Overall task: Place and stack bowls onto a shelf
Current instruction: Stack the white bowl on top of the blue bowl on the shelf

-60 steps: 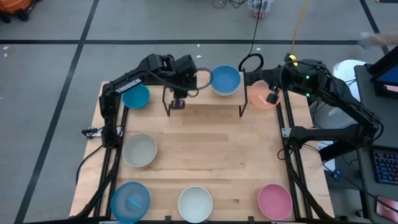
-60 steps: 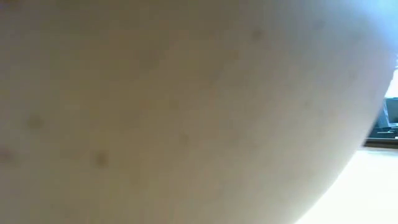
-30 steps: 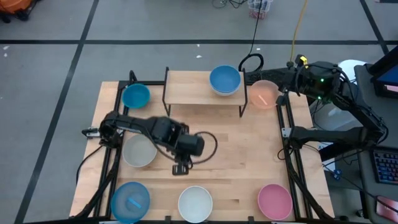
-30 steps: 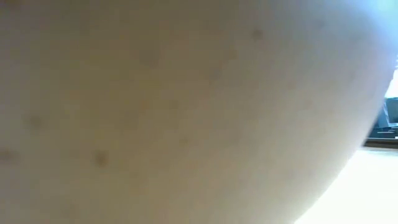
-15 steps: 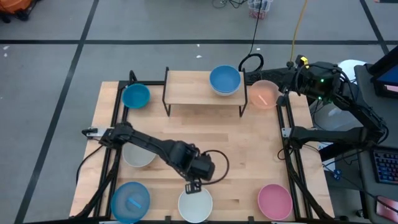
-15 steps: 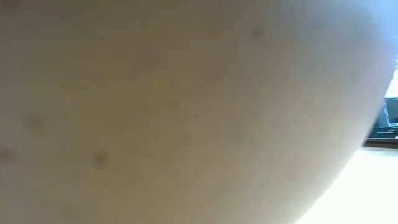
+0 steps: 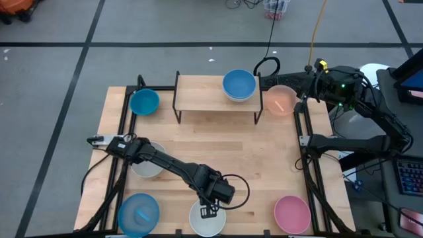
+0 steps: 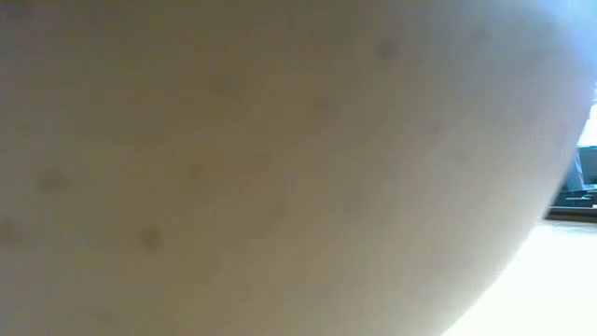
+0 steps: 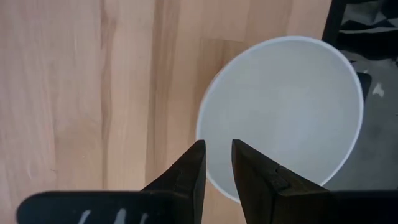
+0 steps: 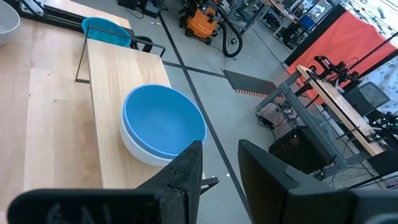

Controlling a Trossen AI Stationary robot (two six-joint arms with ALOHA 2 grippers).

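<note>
The white bowl (image 7: 207, 218) sits at the near edge of the tabletop (image 7: 264, 158), middle of the row. The left gripper (image 7: 210, 211) hovers over its left rim; the left wrist view shows smooth matte plastic and the fingers (image 9: 189, 174) narrowly parted astride that rim, gripping nothing. The low view is filled by the bowl's pale curved wall, so little else shows there. On the shelf (image 7: 198, 94), a pale plank on thin black legs, a blue bowl (image 7: 238, 84) rests at its right end; the right wrist view reveals a white bowl nested under it. The right gripper (image 10: 219, 163) waits near the far right, slightly open and empty.
</note>
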